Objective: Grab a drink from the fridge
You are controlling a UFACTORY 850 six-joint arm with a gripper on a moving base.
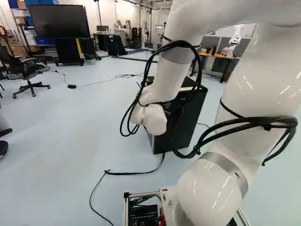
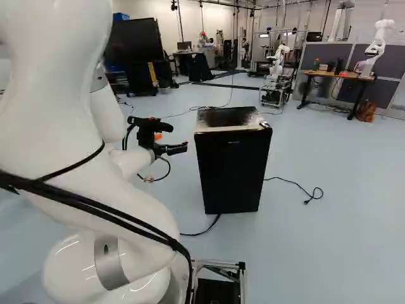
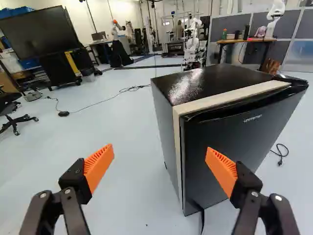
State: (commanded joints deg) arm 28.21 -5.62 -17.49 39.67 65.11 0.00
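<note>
In the right base view my gripper [image 2: 169, 149] hangs just to the left of the small black fridge [image 2: 233, 168], at about the height of its upper part. The wrist view shows the gripper [image 3: 160, 161] open, its orange pads wide apart with nothing held between them. Ahead of the fingers stands the fridge [image 3: 234, 142], upright on the floor, its door shut against a pale edge strip. One finger overlaps the door in that view; whether it touches cannot be told. No drink is visible. My forearm partly hides the fridge [image 1: 190, 117] in the left base view.
A black cable [image 1: 136, 173] lies on the floor near the fridge's foot. Another cord [image 2: 294, 183] runs out on its other side. Farther back are another robot [image 2: 276, 66], a wooden table [image 2: 338, 76], a large screen [image 1: 59, 21] and an office chair [image 1: 26, 70].
</note>
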